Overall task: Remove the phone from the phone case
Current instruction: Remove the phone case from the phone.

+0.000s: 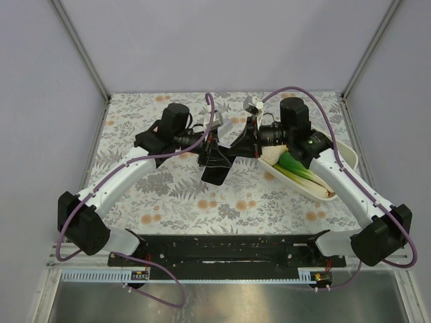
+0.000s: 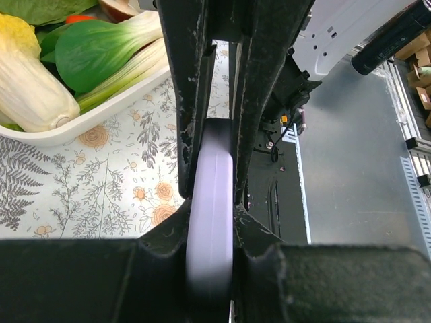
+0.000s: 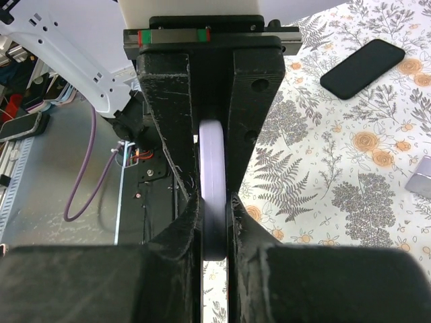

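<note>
Right wrist view showed the right gripper [image 3: 214,208] and left gripper [image 2: 210,215] both clenched on the lilac phone case [image 3: 211,155], edge-on between them, while the black phone [image 3: 363,67] lay flat on the floral table [image 3: 323,168] beyond.

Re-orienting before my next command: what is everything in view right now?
phone case: one, lilac, edge-on, clamped between both grippers above the table; dark face in the top view
phone: one, black, flat on the tablecloth, apart from the grippers
tray: one, white, on the table beside the right arm
vegetables: several in the tray, including pale cabbage and green bok choy
small grey thing: one, on the tablecloth, cut off at the frame edge, unclear what
tablecloth: one, floral, covering the table
left gripper: black, shut on the phone case
right gripper: black, shut on the phone case
left arm, right arm: white, black joints, purple cables
</note>
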`<act>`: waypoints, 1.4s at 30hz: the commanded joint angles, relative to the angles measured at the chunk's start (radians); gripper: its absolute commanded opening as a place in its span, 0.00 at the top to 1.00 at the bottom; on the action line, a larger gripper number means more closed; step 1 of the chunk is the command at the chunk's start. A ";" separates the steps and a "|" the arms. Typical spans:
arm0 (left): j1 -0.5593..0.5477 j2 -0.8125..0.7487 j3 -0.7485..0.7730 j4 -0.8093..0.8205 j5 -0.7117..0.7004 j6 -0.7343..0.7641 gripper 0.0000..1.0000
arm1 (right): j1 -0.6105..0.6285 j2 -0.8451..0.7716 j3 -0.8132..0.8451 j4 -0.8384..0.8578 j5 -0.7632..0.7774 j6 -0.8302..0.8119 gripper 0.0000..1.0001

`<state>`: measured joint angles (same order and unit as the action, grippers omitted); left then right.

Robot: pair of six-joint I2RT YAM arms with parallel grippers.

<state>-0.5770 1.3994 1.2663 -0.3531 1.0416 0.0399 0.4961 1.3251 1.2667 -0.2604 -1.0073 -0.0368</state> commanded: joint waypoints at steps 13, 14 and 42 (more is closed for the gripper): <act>-0.001 -0.017 0.025 0.002 -0.038 0.094 0.41 | -0.008 -0.079 0.043 -0.086 0.042 -0.083 1.00; -0.003 -0.020 0.022 0.003 -0.043 0.095 0.37 | -0.010 -0.081 0.045 -0.086 0.042 -0.083 1.00; 0.031 0.009 0.035 0.002 0.063 0.080 1.00 | -0.039 -0.075 0.022 -0.042 -0.008 -0.017 0.63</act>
<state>-0.5514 1.4044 1.2652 -0.3969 1.0840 0.1387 0.4580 1.2747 1.2896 -0.3920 -0.9840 -0.1043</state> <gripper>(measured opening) 0.178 0.290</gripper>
